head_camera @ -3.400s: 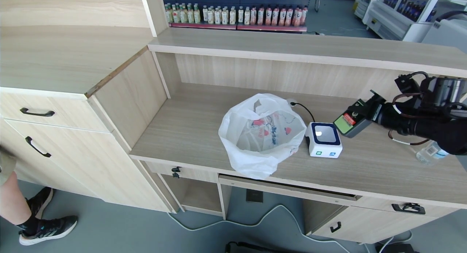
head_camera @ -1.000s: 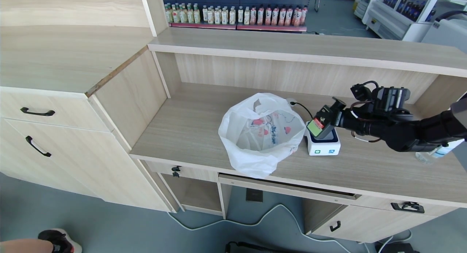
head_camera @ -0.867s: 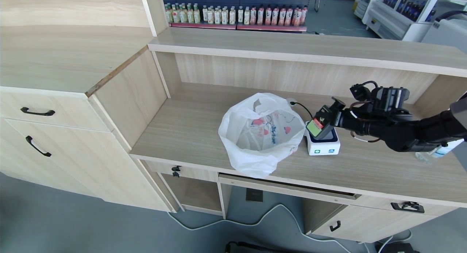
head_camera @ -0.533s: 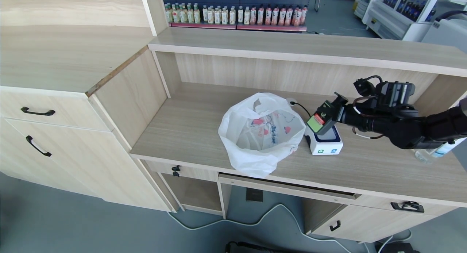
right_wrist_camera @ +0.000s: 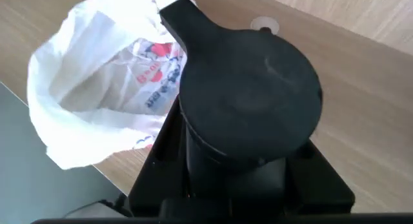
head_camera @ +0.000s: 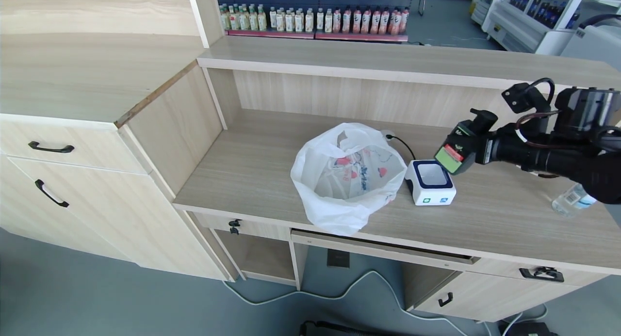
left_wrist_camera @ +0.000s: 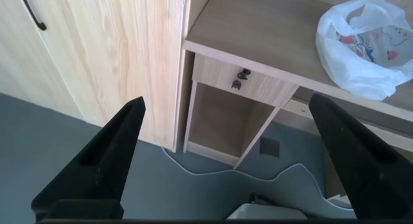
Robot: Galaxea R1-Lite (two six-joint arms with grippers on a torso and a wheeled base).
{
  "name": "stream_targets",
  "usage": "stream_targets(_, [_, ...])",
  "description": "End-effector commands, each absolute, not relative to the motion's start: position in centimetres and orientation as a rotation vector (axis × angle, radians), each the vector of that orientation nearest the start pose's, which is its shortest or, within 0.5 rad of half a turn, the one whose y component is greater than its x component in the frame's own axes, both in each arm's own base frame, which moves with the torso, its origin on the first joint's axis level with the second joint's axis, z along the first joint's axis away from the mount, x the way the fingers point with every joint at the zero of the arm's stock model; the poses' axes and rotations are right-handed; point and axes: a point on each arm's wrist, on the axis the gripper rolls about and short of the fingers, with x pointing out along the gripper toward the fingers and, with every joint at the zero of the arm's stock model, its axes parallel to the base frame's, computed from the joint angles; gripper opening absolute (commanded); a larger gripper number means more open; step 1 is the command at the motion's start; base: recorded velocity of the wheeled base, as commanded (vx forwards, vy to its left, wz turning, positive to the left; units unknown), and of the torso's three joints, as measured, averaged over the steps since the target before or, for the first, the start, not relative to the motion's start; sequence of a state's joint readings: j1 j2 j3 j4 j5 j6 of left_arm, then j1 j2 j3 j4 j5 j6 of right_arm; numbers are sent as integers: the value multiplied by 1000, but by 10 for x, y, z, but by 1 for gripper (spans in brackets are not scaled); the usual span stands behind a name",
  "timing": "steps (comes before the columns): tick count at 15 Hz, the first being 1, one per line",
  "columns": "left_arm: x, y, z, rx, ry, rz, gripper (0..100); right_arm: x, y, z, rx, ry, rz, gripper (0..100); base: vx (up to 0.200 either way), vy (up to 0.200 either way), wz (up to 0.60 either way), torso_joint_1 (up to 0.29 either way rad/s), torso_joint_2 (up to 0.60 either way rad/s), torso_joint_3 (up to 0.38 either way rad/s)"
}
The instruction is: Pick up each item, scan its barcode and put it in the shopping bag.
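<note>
A: Where's the canister point(head_camera: 453, 154)?
B: My right gripper point(head_camera: 480, 143) is clamped on it. It's black with a green label, in the air just right of the scanner point(head_camera: 431, 182), near the shopping bag point(head_camera: 347, 178).
A: Left gripper point(left_wrist_camera: 226, 100)?
B: Fingers wide apart, held up beside the counter point(left_wrist_camera: 258, 30).

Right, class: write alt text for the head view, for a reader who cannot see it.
The right gripper holds a dark item with a green and red label above the wooden counter, just right of the white barcode scanner. An open white shopping bag sits on the scanner's left.
</note>
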State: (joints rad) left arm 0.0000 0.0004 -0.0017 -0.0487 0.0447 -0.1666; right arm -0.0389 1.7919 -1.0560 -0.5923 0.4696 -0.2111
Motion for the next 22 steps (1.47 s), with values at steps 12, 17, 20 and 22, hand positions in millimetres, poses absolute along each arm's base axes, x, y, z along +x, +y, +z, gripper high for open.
stream_targets(12, [-23,1,81,-168,-54,40,100,177,-53,241,-595,-72,232,0,0,0,0,0,0,0])
stream_targets(17, [-23,1,81,-168,-54,39,100,167,-69,244,-796,-76,122,0,0,0,0,0,0,0])
stream_targets(20, [-23,1,81,-168,-54,40,100,174,-65,245,-800,-82,145,0,0,0,400,2,2,0])
stream_targets(22, [-23,1,81,-168,-54,42,100,205,-52,255,-781,-83,114,0,0,0,600,2,0,5])
